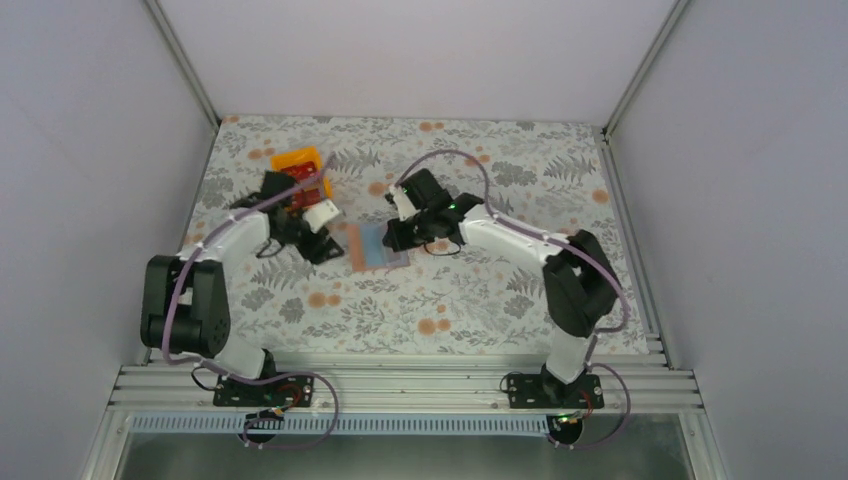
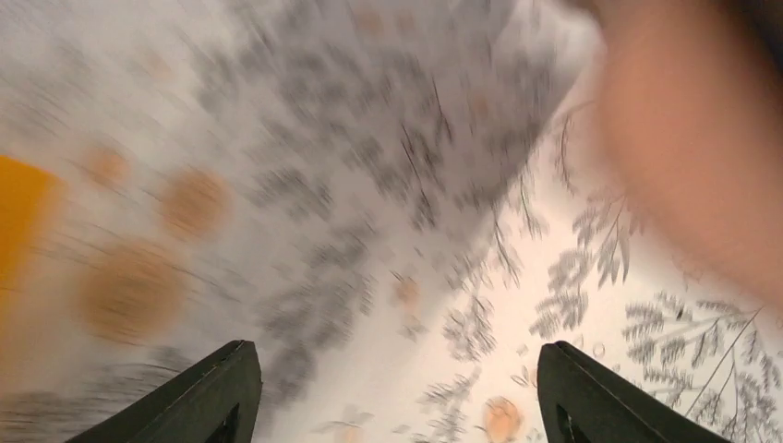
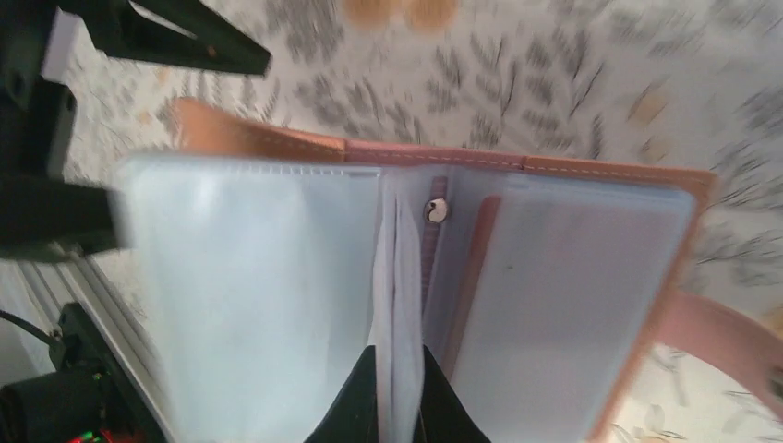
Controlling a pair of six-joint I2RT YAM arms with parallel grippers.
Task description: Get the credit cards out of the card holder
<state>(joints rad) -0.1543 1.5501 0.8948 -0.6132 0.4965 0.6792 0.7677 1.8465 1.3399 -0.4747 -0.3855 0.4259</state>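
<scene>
Card holder hangs open above the tabletop between both arms, long axis running left-right. Right gripper is right on it, jaws pinched together on a clear sleeve. Left gripper is just to its left, jaws spread wide, nothing in them.
</scene>
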